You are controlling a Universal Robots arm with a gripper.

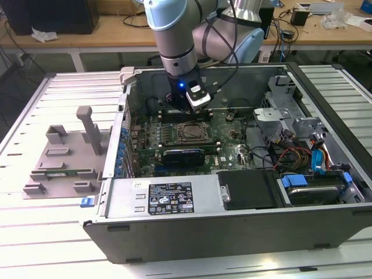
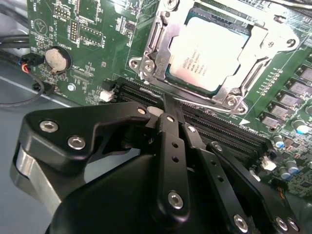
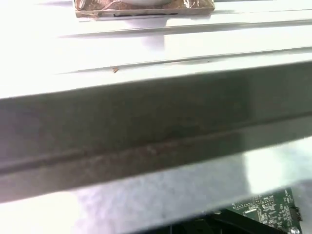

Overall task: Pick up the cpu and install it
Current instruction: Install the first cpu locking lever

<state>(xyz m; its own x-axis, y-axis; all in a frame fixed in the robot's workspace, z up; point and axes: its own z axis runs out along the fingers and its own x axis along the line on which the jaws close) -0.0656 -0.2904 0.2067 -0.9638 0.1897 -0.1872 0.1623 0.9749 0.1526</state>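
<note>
The cpu is already seated in the motherboard socket, framed by its metal bracket. The claw is parked just beside it, pinched closed, nothing gripped.

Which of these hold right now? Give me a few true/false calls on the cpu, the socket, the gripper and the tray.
1. The cpu sits in the motherboard socket. True.
2. The gripper holds the cpu. False: the chip lies in the socket, apart from the gripper.
3. The grey tray is inside the computer case. False: it rests on the table outside, at the exterior view's left.
4. A round coin cell is on the motherboard. True.
5. The arm reaches down into the open case. True.
</note>
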